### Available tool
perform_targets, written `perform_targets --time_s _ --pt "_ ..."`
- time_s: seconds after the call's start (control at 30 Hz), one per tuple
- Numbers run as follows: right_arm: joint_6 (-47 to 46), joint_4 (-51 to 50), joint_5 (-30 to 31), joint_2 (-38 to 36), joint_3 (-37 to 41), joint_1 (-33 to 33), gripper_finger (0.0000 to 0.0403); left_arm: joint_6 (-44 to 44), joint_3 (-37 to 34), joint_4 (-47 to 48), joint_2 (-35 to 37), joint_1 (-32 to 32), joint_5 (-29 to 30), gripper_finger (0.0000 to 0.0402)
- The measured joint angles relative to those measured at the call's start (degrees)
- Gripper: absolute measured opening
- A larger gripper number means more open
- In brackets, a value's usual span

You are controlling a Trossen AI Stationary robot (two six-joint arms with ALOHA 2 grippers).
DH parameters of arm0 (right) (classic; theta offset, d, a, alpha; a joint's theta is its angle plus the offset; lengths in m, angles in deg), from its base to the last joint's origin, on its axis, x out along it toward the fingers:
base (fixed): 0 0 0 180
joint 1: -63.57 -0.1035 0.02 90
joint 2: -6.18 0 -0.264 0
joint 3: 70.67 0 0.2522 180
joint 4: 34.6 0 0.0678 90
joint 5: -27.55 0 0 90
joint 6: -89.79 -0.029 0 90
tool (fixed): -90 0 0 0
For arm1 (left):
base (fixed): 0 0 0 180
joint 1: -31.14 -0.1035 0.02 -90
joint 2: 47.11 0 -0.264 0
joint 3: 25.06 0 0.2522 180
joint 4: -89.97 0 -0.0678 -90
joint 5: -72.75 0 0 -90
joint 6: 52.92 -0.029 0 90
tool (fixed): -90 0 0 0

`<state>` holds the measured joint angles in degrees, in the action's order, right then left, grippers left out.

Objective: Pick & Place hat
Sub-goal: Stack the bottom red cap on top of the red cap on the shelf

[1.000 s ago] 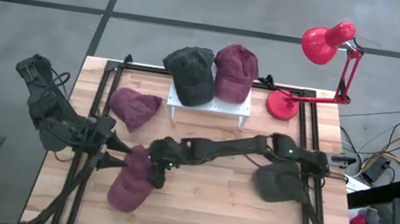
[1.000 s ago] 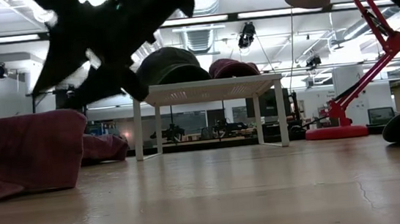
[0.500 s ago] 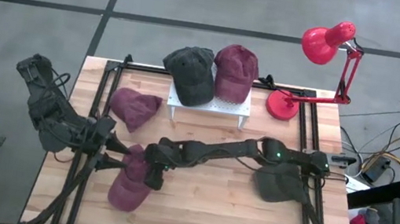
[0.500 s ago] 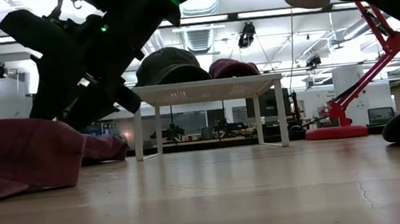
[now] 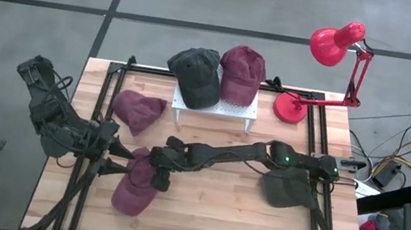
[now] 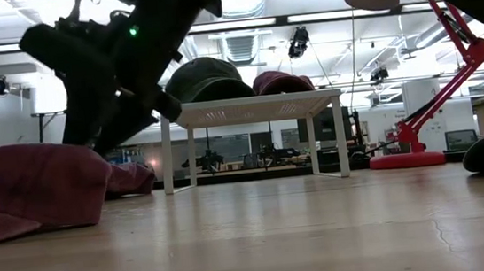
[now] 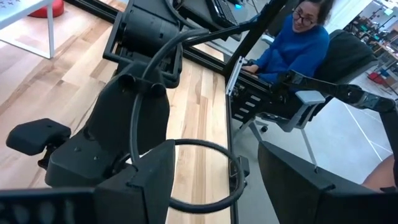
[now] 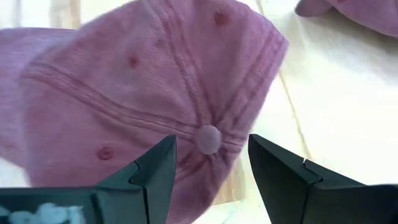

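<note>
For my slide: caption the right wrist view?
Right gripper open above the maroon hat's crown button.

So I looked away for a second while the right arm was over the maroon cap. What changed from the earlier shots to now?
The right gripper drew back slightly across the near maroon cap and hangs over its crown, fingers open, nothing held. The cap, the left gripper beside it and the hats on the white stand stayed put.

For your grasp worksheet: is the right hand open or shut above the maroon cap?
Open: the right hand shows spread fingers with the maroon cap visible between them.
</note>
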<state>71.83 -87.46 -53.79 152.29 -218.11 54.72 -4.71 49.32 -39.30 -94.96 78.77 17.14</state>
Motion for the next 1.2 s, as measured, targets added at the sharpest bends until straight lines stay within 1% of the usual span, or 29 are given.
perform_targets --time_s 0.23,0.27,0.37,0.4,0.57,0.67,0.77,0.8,0.93,1.03,1.2 --pt "-0.47 1.63 -0.05 0.1 2.28 0.28 0.0194 0.0 0.0 -0.02 0.0 0.0 0.0 0.0223" --pt "-0.82 2.57 -1.0 0.15 2.8 0.28 0.0194 0.0 0.0 0.0 0.0 0.01 0.0 0.0223" --pt "-0.94 5.13 -7.57 0.26 3.75 0.33 0.0194 0.0 0.0 0.0 0.0 -0.02 -0.02 0.0223" --pt "-1.33 5.66 -8.37 0.26 4.01 0.23 0.0194 0.0 0.0 -0.02 -0.02 0.01 0.0 0.0223" --pt "-3.55 5.35 -7.11 0.31 7.05 0.21 0.0193 0.03 0.0 -0.03 -0.11 -0.01 -0.02 0.0223" --pt "-6.21 5.55 -5.95 0.31 8.82 0.46 0.0183 0.16 0.0 -0.04 -0.2 0.0 -0.04 0.0223" --pt "-6.77 5.75 -5.75 0.26 9.77 0.5 0.0149 0.17 0.0 -0.04 -0.2 0.01 -0.04 0.0223" --pt "-6.15 6.16 -6.64 0.26 9.81 0.5 0.0129 0.17 0.0 -0.04 -0.2 -0.01 -0.04 0.0223" --pt "-4.15 9.07 -14.22 0.26 8.35 0.28 0.003 0.19 0.0 -0.06 -0.2 0.01 -0.04 0.0223" --pt "-3.99 8.8 -17.39 -0.33 6.79 0.11 0.0016 0.17 0.0 -0.02 -0.2 0.01 -0.04 0.0223" --pt "-1.55 6.28 -18.04 -4.71 4.94 0.31 0.001 -0.96 0.0 0.61 -0.2 0.01 0.34 0.0223"
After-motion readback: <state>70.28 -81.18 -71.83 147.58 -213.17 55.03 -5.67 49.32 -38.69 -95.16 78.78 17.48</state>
